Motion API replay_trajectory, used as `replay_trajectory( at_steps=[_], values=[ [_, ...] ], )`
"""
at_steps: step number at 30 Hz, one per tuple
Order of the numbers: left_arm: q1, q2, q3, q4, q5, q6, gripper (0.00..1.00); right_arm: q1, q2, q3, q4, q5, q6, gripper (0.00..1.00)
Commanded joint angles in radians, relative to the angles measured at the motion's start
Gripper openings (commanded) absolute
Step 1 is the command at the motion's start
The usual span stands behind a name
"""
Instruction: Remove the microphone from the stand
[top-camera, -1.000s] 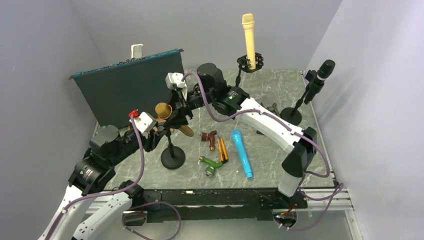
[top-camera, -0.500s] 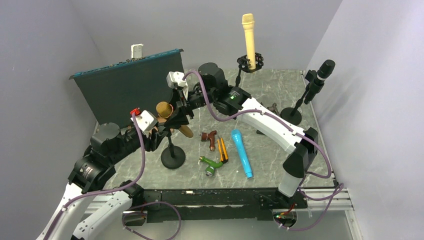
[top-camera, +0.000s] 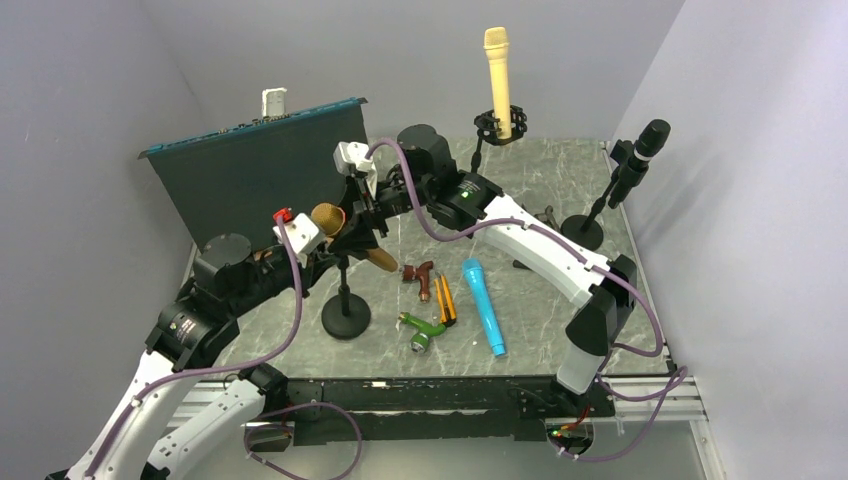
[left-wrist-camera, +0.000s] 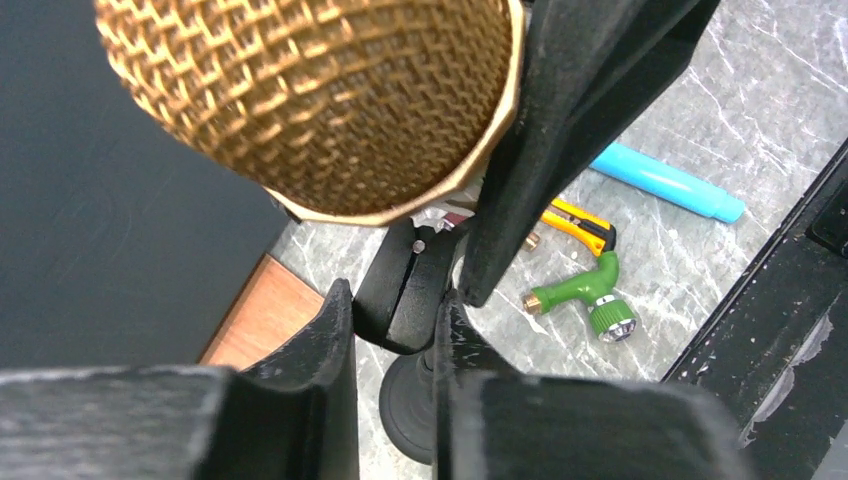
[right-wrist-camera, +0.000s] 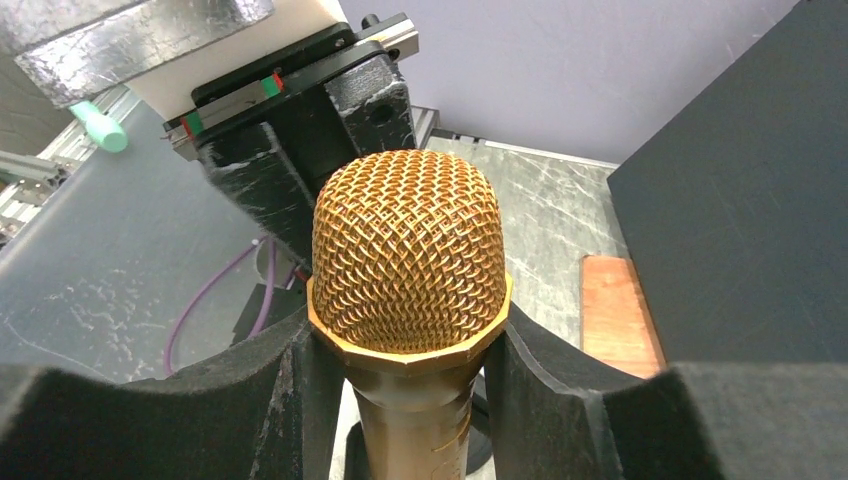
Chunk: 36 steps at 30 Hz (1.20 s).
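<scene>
**Item:** gold mesh-headed microphone (right-wrist-camera: 405, 250), tilted, seated in the clip (left-wrist-camera: 400, 290) of the black round-based stand (top-camera: 346, 318), left of centre on the grey marble table (top-camera: 560, 180).

**Holds:** right gripper (right-wrist-camera: 405, 385) clamped on the handle just under the head; left gripper (left-wrist-camera: 392, 335) pinching the clip, bracing the stand.

**Progress:** both grasps made. The microphone is apparently not yet free; pulling it out and lifting it clear remain.

Top camera looks down from behind the arms (top-camera: 530, 240); both wrist cameras look closely along their fingers (right-wrist-camera: 560, 400) at one gold microphone (left-wrist-camera: 300, 100).
</scene>
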Motion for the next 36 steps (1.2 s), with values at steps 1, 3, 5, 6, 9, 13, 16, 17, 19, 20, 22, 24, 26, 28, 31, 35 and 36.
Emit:
replay_trajectory(
  at_steps=[1, 3, 5, 6, 9, 13, 16, 17, 19, 20, 22, 24, 26, 28, 31, 35, 36],
  values=[
    [0.000, 0.010, 0.001, -0.038, -0.018, 0.008, 0.00, 0.003, -0.041, 0.056, 0.044, 0.024, 0.014, 0.00],
    [0.000, 0.002, -0.005, -0.048, -0.025, 0.007, 0.00, 0.003, -0.059, 0.058, 0.050, 0.058, 0.020, 0.00],
    [0.001, -0.005, -0.011, -0.053, -0.026, 0.005, 0.00, 0.002, -0.095, 0.036, 0.090, 0.114, 0.042, 0.00],
    [0.001, -0.010, -0.015, -0.052, -0.028, 0.002, 0.00, 0.002, -0.115, 0.023, 0.110, 0.131, 0.048, 0.00],
    [0.002, -0.017, -0.025, -0.052, -0.033, 0.000, 0.00, 0.001, -0.171, 0.002, 0.149, 0.193, 0.070, 0.00],
    [0.001, -0.028, -0.035, -0.051, -0.042, -0.002, 0.00, -0.001, -0.242, -0.025, 0.207, 0.277, 0.099, 0.00],
    [0.001, -0.038, -0.031, -0.061, -0.038, -0.006, 0.00, -0.005, -0.279, -0.022, 0.177, 0.365, 0.089, 0.00],
    [0.001, -0.039, -0.026, -0.066, -0.034, -0.007, 0.00, -0.006, -0.294, -0.032, 0.163, 0.402, 0.082, 0.00],
    [0.001, -0.047, -0.012, -0.072, -0.035, -0.015, 0.02, -0.014, -0.331, -0.067, 0.137, 0.518, 0.069, 0.00],
    [0.000, -0.049, -0.005, -0.075, -0.045, -0.021, 0.13, -0.018, -0.348, -0.090, 0.125, 0.578, 0.063, 0.00],
    [0.001, -0.052, 0.008, -0.081, -0.067, -0.026, 0.31, -0.031, -0.380, -0.151, 0.099, 0.698, 0.057, 0.00],
    [0.001, -0.053, 0.019, -0.086, -0.074, -0.028, 0.41, -0.047, -0.407, -0.221, 0.073, 0.791, 0.050, 0.00],
    [0.001, -0.049, 0.031, -0.089, -0.075, -0.029, 0.43, -0.064, -0.432, -0.296, 0.048, 0.874, 0.049, 0.00],
    [0.000, -0.041, 0.042, -0.083, -0.070, -0.031, 0.45, -0.076, -0.460, -0.368, 0.027, 0.952, 0.059, 0.00],
    [0.001, -0.024, 0.071, -0.080, -0.061, -0.036, 0.47, -0.099, -0.499, -0.462, 0.007, 1.043, 0.114, 0.00],
    [0.002, 0.009, 0.140, -0.111, -0.068, -0.035, 0.48, -0.122, -0.523, -0.542, -0.079, 1.132, 0.195, 0.00],
    [0.002, 0.017, 0.164, -0.125, -0.071, -0.035, 0.49, -0.127, -0.520, -0.551, -0.115, 1.171, 0.208, 0.00]
  ],
)
